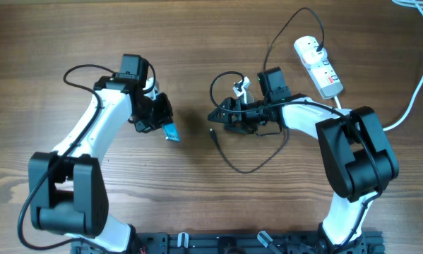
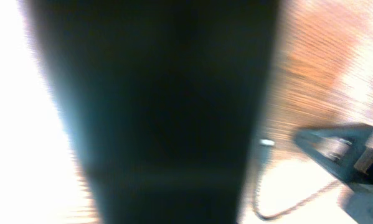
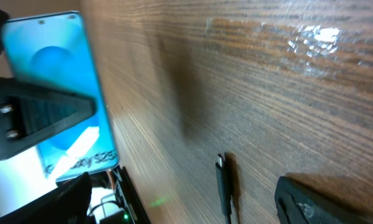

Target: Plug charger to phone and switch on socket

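The long thin black charger cable ends in a small metallic plug tip (image 1: 212, 132) that lies flat on the brown wooden table (image 1: 197, 204), loose, well to the right-arm side of the phone. Its short stiff end seems to run roughly crosswise to the line toward the phone, not aimed at it.

The right gripper (image 1: 217, 120) hangs just over the plug, fingers spread wide and holding nothing. It is plainly the nearer arm, so I judge the next move to be a short drop and pinch.

The flat rectangular teal-screened phone (image 3: 49, 56) is raised and tilted, clamped in the closed left gripper (image 1: 158, 120). The white oblong power strip (image 1: 318, 67) sits far from the phone, beyond the right arm.
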